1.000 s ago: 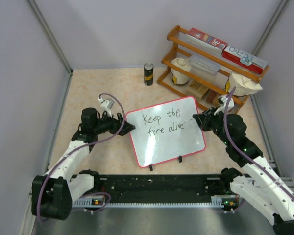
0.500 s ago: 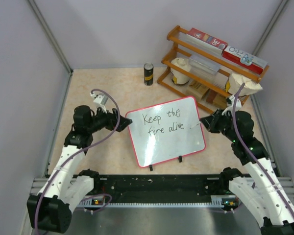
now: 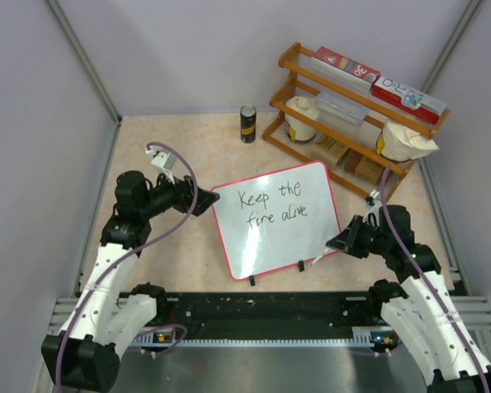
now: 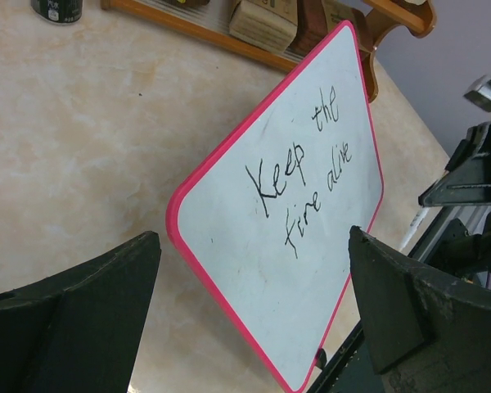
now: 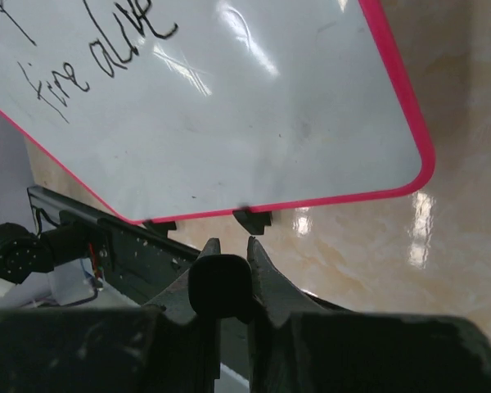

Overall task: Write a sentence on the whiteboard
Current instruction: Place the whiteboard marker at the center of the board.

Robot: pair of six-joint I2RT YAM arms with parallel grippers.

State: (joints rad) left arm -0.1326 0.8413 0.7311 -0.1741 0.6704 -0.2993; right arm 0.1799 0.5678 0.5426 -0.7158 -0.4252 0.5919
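**Right arm drops back from the lettering, pen in its grip**

Top view: one whiteboard [image 3: 288, 242] stands propped at a slant mid-table, glossy white with a thin red-pink rim and rounded corners. The sentence [image 3: 274, 204] reads "Keep the fire alive", four words on two lines. Half a second ago the right gripper [image 3: 334, 244] sat by the board's right edge beside "alive". Now it is down at the near right corner, and a white marker [image 3: 322, 257] pokes from it over the rim. The left gripper [image 3: 206, 201] hangs just off the board's left corner, higher than before. Two black clips [image 3: 251, 281] sit on the near edge. Behind stand one dark can [image 3: 248, 124] and one wooden rack [image 3: 288, 56].

Left wrist view: two black fingers [image 4: 90, 303] are spread wide and hold nothing. The board's corner and all four words show between them.

Right wrist view: the jaws are clamped on the marker's rounded black end. Both clips and "fire alive" are in sight, over the shiny beige marbled tabletop [image 5: 450, 237].
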